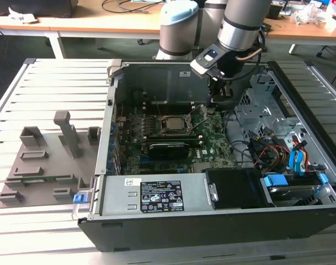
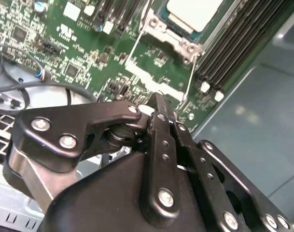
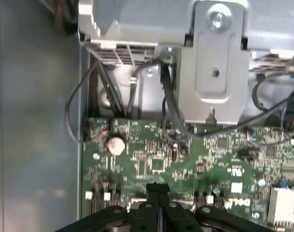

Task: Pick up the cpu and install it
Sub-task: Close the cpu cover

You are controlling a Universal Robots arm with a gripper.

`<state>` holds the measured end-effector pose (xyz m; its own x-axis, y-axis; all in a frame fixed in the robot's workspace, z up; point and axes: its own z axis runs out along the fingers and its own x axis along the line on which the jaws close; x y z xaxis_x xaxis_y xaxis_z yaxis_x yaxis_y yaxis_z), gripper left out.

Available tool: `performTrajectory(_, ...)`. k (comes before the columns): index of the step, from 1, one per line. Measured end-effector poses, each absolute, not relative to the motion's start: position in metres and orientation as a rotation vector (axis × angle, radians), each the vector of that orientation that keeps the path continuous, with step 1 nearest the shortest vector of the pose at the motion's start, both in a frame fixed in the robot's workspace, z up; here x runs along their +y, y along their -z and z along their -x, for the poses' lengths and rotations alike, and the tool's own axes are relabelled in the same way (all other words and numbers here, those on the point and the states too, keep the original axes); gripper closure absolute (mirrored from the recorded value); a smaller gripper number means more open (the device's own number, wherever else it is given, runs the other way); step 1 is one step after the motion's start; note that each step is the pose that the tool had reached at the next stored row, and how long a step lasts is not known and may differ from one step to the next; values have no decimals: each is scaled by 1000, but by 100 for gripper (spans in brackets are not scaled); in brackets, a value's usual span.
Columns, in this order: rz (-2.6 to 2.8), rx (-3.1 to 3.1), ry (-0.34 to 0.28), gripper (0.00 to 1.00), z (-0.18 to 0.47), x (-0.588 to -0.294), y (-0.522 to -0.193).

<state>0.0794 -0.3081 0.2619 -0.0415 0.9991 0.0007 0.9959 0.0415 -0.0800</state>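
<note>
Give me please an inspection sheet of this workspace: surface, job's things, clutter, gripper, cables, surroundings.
Surface: slatted metal table, carrying an open computer case.
Job's things: cpu sits inside the metal socket frame on the green board.
Clutter: grey holder plate beside the case, on the exterior view's left.
Gripper: gripper shut, holding nothing, over the board, not touching the cpu.
Cables: black cables at the board's edge; coloured cables inside the case.
Surroundings: wooden desks behind the table.
</note>
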Motion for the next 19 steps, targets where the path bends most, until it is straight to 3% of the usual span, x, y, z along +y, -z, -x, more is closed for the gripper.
performTrajectory(6,2123,-2230,-98,89,-86,-308,-243)
performTrajectory(19,2124,-2232,-94,89,-38,-308,-243)
